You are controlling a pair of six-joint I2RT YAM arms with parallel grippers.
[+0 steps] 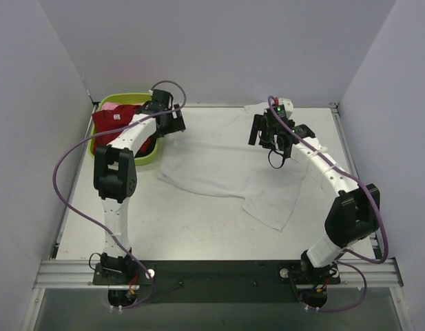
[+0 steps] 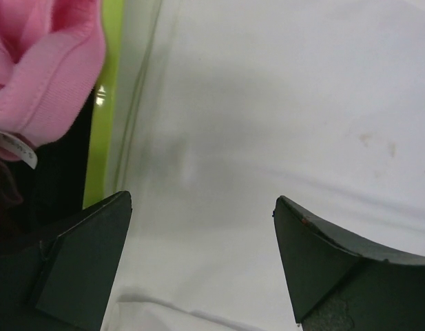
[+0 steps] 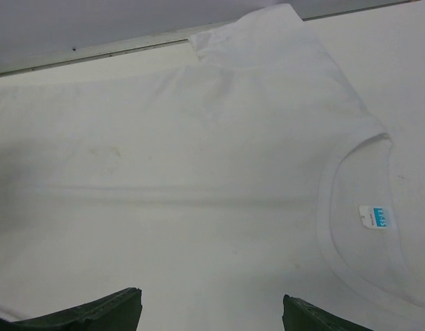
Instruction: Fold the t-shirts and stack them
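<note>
Presently the left gripper (image 2: pixel 202 214) and right gripper (image 3: pixel 212 307) hang unclenched and empty over the white t-shirt (image 1: pixel 212 165), spread mid-table, unfolded. Dark red t-shirt (image 1: pixel 114 124) and pink t-shirt (image 2: pixel 54 69) sit in the green basin (image 1: pixel 126 97). First fold pending; it calls for paired edge grasps

"What colour is that big shirt lying across the surface (image 1: pixel 198 227)?"

"Plain white t-shirt (image 1: pixel 219 165), no print, on an off-white top. Only the small neck label (image 3: pixel 374 217) is blue."

"And over at ten o'clock?"

"A lime-green basin (image 1: pixel 122 98), with a dark red shirt (image 1: pixel 116 124) and a pink shirt (image 2: pixel 47 69), both plain."

"The machines?"

"Left arm (image 1: pixel 116 207) and right arm (image 1: pixel 329 172) are white with black joints and trail purple cables (image 1: pixel 60 172). The left pincer (image 2: pixel 202 207) and right pincer (image 3: pixel 212 307) look dark, almost black-green."
</note>
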